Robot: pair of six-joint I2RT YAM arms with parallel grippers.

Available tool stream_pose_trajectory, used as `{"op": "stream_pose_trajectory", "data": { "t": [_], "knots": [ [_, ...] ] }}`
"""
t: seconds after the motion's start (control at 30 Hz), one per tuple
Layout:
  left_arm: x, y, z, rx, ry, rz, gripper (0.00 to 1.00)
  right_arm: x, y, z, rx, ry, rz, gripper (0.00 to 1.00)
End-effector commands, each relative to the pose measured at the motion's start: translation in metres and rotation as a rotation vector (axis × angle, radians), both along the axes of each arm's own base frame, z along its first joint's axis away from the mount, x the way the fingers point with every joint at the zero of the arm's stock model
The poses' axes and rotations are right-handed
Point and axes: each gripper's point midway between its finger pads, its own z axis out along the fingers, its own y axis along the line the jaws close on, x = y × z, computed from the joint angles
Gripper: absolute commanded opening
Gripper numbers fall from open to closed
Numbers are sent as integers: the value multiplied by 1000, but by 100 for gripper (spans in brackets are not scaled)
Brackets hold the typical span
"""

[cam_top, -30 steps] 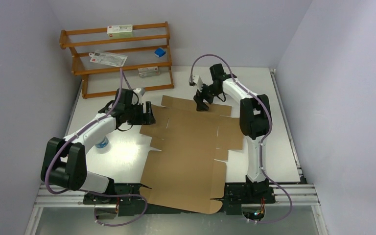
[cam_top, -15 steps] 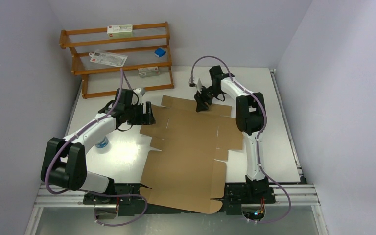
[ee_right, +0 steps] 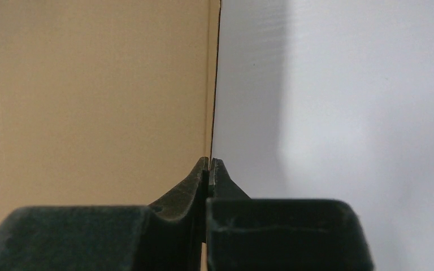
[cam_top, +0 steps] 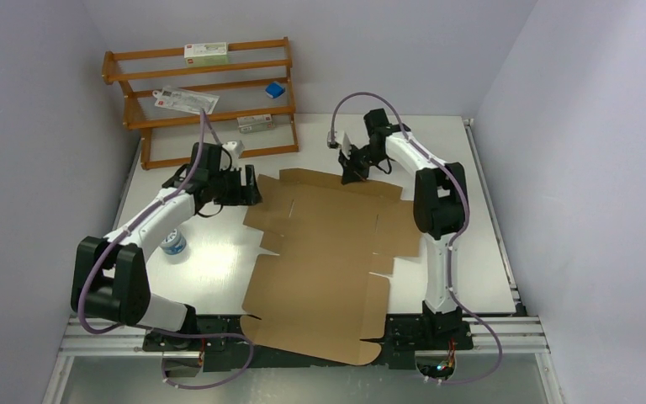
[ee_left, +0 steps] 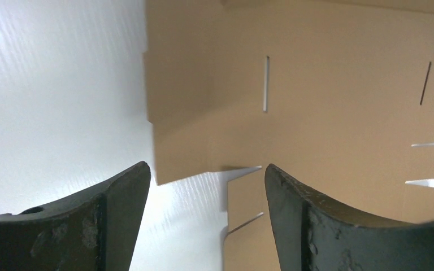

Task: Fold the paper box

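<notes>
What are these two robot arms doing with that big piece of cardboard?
They are working on folding a brown paper box, which lies as a mostly flat cut-out sheet on the white table. The right end effector is pinched shut on the sheet's far edge. The left end effector hovers open by the flaps on the left side, holding nothing. No box shape has been formed yet.

No legible text anywhere. White carton (cam_top: 206, 54) on top rack (cam_top: 151, 54) shelf, upper left: red mark plus print, too small to read. Same for white packet (cam_top: 187, 100) and small carton (cam_top: 255, 123) below.
</notes>
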Motion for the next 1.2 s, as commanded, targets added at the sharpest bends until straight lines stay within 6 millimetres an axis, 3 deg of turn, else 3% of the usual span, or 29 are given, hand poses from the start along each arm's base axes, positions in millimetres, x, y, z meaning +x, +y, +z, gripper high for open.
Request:
{"op": "stream_pose_trajectory", "data": {
  "t": [0.0,0.27,0.47,0.67,0.8,1.03,1.17],
  "knots": [
    [19,9,20,2,-45,6,79,17,-11,49,-45,-240,-6,0],
    [37,14,28,-19,-51,4,79,18,-14,99,-168,-546,-55,0],
    [54,11,26,-63,-32,-40,79,10,-12,121,-207,-682,-62,0],
    [62,10,3,-91,7,-105,77,-3,-4,143,-182,-784,-70,0],
    [67,15,-5,-160,10,-141,73,-14,-1,148,-170,-822,-68,0],
    [70,-5,3,-269,-77,-294,70,-24,3,157,-137,-862,-60,0],
    [72,-12,-2,-296,-114,-370,66,-29,7,160,-116,-869,-44,0]
  ]
}}
